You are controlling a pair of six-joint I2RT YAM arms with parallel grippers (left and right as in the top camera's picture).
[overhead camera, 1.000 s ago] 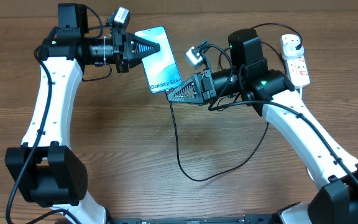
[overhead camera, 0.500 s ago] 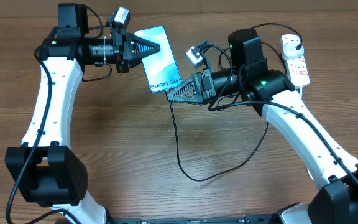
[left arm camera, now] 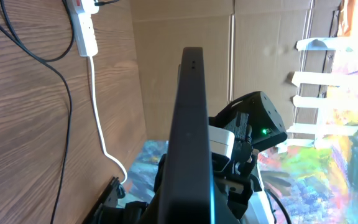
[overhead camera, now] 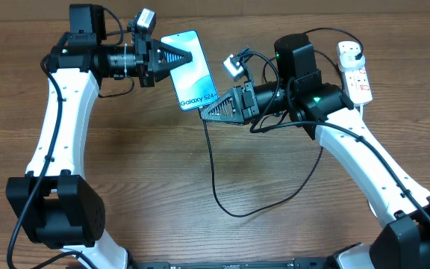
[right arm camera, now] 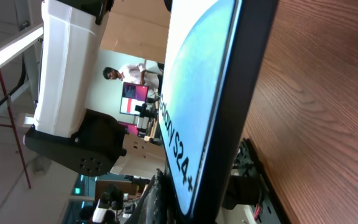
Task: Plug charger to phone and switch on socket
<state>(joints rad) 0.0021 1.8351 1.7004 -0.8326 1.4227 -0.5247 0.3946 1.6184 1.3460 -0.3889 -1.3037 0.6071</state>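
The phone (overhead camera: 189,71), with its cyan screen and "Galaxy" text, is held in the air between both arms. My left gripper (overhead camera: 178,58) is shut on its upper part. In the left wrist view the phone (left arm camera: 188,124) shows edge-on. My right gripper (overhead camera: 209,110) is closed at the phone's bottom edge, where the charger cable (overhead camera: 215,187) leaves the fingertips. The connector tip itself is hidden. In the right wrist view the phone's bottom end (right arm camera: 197,93) sits at my closed fingertips. The cable loops down over the table and back up toward the white socket (overhead camera: 354,75).
A plug (overhead camera: 349,51) sits in the socket's far end at the back right. The socket (left arm camera: 84,25) and its thick white lead (left arm camera: 101,124) also show in the left wrist view. The black cable's loop lies across the middle of the wooden table.
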